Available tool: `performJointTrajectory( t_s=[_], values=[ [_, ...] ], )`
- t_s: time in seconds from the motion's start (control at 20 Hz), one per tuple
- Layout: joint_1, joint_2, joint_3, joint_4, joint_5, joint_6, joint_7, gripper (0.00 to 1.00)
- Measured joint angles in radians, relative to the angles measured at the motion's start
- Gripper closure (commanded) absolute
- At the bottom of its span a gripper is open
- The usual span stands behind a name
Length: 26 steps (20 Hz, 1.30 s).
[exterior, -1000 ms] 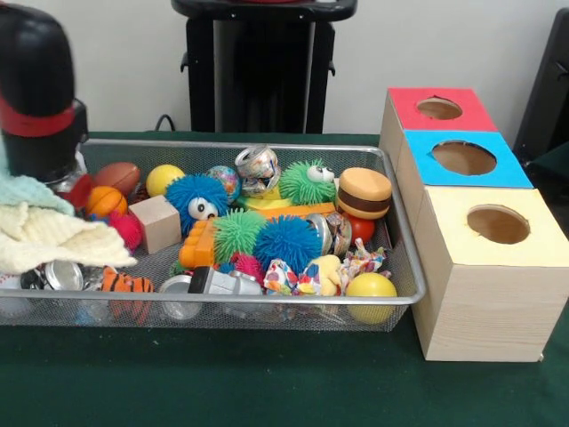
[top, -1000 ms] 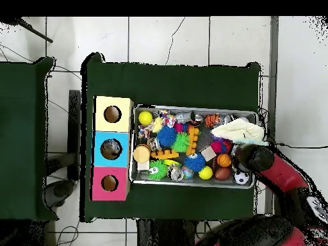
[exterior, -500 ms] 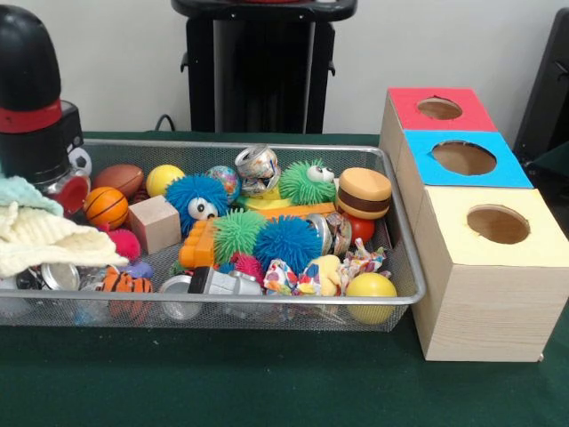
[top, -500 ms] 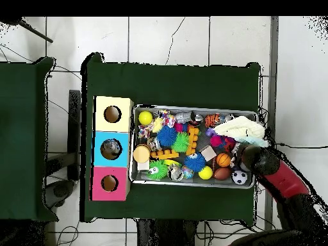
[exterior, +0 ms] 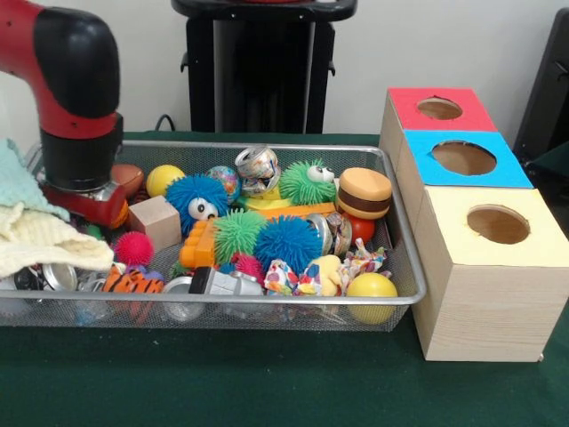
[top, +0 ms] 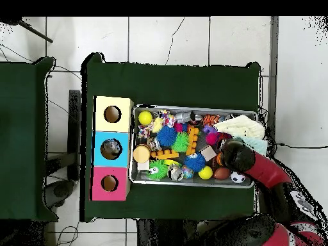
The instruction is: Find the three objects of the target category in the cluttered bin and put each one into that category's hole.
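Note:
The wire mesh bin (exterior: 267, 301) is full of small toys and also shows in the overhead view (top: 192, 107). My gripper (exterior: 84, 196) hangs from the red and black arm at the bin's left end. It is low among the toys, over the spot by the brown football (exterior: 131, 177) and the wooden block (exterior: 158, 222). Its tip is hidden behind the toys. In the overhead view my gripper (top: 233, 154) is inside the bin's right part, above the football (top: 222, 173). Three wooden boxes stand beside the bin, with a red (exterior: 442, 108), a blue (exterior: 467, 158) and a yellow (exterior: 498, 224) holed top.
A cream and mint cloth (exterior: 36, 236) lies over the bin's left end. A yellow ball (exterior: 163, 178), fuzzy blue (exterior: 196, 197) and green (exterior: 307, 182) toys, a toy burger (exterior: 364, 191) and a soccer ball (top: 237, 177) are in the bin. The pedestal (exterior: 262, 67) stands behind.
The arm has swung from the bin's left end in over the toys, now covering the small basketball. The cloth has shifted a little.

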Motion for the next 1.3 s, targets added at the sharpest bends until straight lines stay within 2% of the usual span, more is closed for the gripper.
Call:
performJointTrajectory(
  t_s=[0.3, 0.55, 1.3],
  values=[
    [0.078, 0.008, -0.072, 0.005, -0.031, -0.091, 0.000, 0.00],
    [0.089, 0.008, -0.082, 0.010, -0.075, -0.132, 0.000, 0.00],
    [0.102, 0.000, -0.081, 0.011, -0.101, -0.115, 0.000, 0.00]
  ],
)
